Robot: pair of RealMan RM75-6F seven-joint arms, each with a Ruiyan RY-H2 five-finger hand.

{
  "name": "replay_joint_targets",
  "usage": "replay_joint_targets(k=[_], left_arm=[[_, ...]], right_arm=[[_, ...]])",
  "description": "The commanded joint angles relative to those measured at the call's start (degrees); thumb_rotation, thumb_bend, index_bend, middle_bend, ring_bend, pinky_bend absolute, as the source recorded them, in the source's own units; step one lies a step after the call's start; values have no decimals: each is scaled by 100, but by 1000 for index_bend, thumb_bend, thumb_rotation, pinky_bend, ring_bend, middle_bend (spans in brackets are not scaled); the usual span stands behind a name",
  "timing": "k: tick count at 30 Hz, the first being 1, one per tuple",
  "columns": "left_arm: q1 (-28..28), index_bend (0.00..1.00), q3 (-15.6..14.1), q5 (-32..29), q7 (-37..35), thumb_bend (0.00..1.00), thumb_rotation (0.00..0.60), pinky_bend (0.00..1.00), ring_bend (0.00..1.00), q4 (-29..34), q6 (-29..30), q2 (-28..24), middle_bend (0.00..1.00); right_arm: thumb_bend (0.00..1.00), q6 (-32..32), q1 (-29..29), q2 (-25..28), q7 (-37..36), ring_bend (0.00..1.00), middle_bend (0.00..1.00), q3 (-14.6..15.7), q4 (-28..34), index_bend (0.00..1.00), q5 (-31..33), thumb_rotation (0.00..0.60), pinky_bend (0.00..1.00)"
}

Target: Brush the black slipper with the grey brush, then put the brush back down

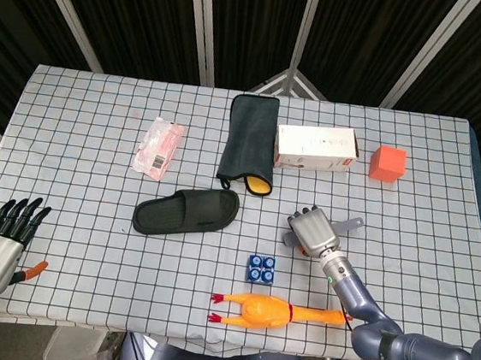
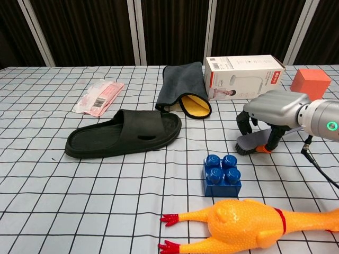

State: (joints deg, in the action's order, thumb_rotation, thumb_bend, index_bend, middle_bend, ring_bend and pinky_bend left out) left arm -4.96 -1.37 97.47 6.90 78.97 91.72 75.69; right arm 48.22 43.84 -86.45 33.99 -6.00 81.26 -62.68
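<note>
- The black slipper [image 1: 185, 211] lies flat near the middle of the bench [image 1: 82, 129], sole down. Its long axis runs left to right, toe end toward the right and slightly farther back.
- The grey brush [image 2: 253, 142] lies to its right, bristles down, under the right hand [image 2: 273, 108], whose fingers curl around it in a grip.
- A blue block [image 2: 222, 174] sits between slipper and brush, nearer the front; a rubber chicken [image 2: 249, 225] lies in front of that.
- Behind the slipper: a dark cloth [image 1: 250, 140], a pink packet [image 1: 158, 146], a white box [image 1: 316, 148], an orange cube [image 1: 387, 163].
- The left hand [image 1: 1, 245] hovers above the front left corner, fingers straight, holding nothing.
</note>
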Motion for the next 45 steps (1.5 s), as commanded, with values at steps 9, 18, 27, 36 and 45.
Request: replay_joint_targets(k=[9, 18, 27, 36, 45], left_arm=[[-533, 0, -1, 425, -181, 558, 560, 76, 0, -32, -447, 164, 42], [-1386, 0, 295, 77, 28, 568, 559, 78, 0, 495, -1832, 179, 48], [-2043, 0, 531, -509, 780, 556, 562, 78, 0, 652, -3080, 610, 53], [-2373, 0, 590, -1020, 1269, 439, 562, 78, 0, 559, -3728, 995, 58], [-2593, 0, 552, -1373, 1588, 508, 555, 76, 0, 737, -4121, 1001, 59]], right_arm=[[740, 346, -54, 103, -577, 488, 518, 73, 171, 666, -824, 600, 563], [743, 537, -71, 449, -617, 489, 519, 43, 621, 666, -1078, 600, 562], [743, 689, -103, 904, -461, 489, 519, -72, 1181, 666, -1011, 600, 563], [743, 649, 76, 1048, -200, 489, 519, -292, 1845, 666, -810, 600, 566], [743, 506, 596, 666, 473, 489, 519, -677, 2198, 666, -61, 600, 566]])
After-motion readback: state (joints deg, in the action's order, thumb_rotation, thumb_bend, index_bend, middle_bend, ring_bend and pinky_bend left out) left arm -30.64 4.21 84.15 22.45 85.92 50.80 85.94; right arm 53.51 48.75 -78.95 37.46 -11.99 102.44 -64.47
